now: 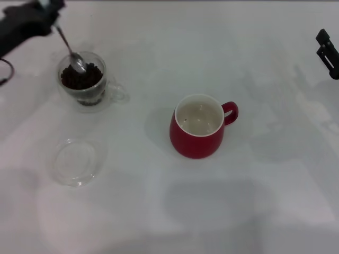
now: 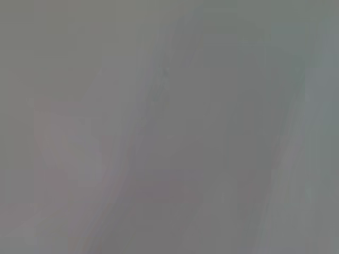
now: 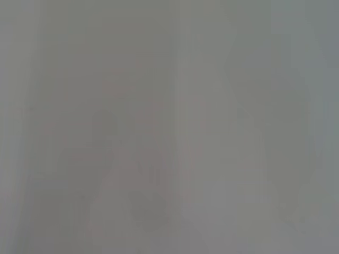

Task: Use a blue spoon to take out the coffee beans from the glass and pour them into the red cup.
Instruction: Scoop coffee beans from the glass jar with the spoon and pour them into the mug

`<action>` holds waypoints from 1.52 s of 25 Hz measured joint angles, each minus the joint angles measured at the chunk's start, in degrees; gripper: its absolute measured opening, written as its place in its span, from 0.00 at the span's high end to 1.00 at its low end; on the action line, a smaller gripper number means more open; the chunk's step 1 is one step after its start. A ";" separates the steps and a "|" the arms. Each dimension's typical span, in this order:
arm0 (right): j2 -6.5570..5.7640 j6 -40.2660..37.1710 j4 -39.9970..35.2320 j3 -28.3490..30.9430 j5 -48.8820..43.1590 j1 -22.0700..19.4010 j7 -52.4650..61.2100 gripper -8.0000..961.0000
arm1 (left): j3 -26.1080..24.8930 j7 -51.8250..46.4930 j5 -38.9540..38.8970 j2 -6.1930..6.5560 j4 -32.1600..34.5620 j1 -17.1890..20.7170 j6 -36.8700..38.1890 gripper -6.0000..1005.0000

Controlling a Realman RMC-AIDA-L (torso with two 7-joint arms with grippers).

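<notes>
Head view shows the left gripper [image 1: 50,9] at the counter's [image 1: 159,211] far-left corner, fingers clenched on the blue spoon [image 1: 70,50], its bowl dipping into the coffee beans [image 1: 80,78] in the glass [image 1: 85,79]; next it likely must lift level toward the red cup [image 1: 197,127] mid-counter, while the right gripper [image 1: 328,53] sits parked at the right edge, empty, whether open or closed impossible to tell.

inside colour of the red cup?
Cream-white inside the red cup, dark red outside; a tiny dark speck near its rim. Best in the head view.

The white table [image 1: 254,211] carried the red cup [image 1: 196,129]. Well to the cup's left and farther back stood the glass [image 1: 85,82]; a clear dish [image 1: 76,161] lay left of the cup, nearer.
</notes>
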 joint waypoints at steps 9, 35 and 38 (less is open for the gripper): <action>0.00 -0.14 0.04 0.00 0.75 -0.15 0.00 0.26 | 0.00 4.03 0.86 -1.57 3.93 -0.34 -6.10 0.86; 0.00 -1.80 -0.08 0.02 1.47 -0.25 0.09 0.26 | -0.08 -24.18 -6.33 -0.54 4.01 4.80 -8.91 0.86; 0.00 -1.80 -0.09 -0.15 1.47 -0.26 0.09 0.26 | -0.08 -24.39 -6.22 -0.51 4.22 4.68 -8.91 0.86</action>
